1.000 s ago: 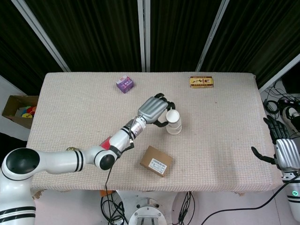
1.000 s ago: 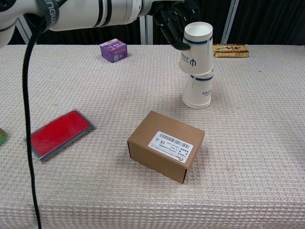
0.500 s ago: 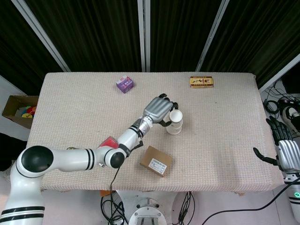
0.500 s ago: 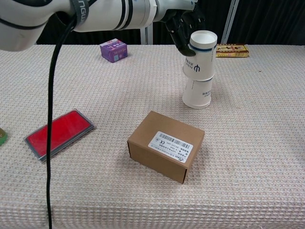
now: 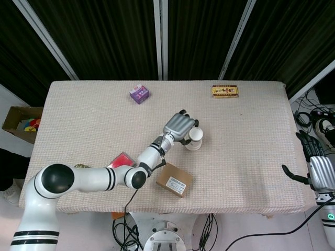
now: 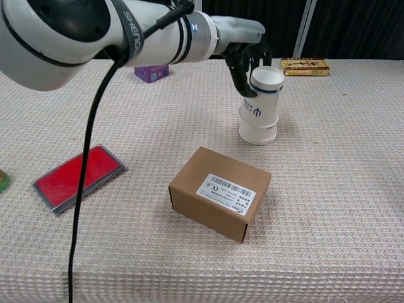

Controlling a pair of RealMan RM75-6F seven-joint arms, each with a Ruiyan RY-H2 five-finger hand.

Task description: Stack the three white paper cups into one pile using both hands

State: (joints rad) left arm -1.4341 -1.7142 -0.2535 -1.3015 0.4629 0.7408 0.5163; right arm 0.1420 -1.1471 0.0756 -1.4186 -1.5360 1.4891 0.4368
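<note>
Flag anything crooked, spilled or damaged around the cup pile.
Nothing stands out. The cup stack stands upright on the table, upper cup nested squarely, with the left hand gripping its top. No spills or dents show.

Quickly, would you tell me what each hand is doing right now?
Left hand: holding the top paper cup on the stack.
Right hand: open, holding nothing.

The left hand (image 6: 247, 60) and its arm block the left and far-left side of the cup stack (image 6: 260, 107). The brown box (image 6: 219, 192) stands near it, a little left, closing that approach. The counter (image 6: 341, 164) right of the stack is open, and so is the space above the stack.
</note>
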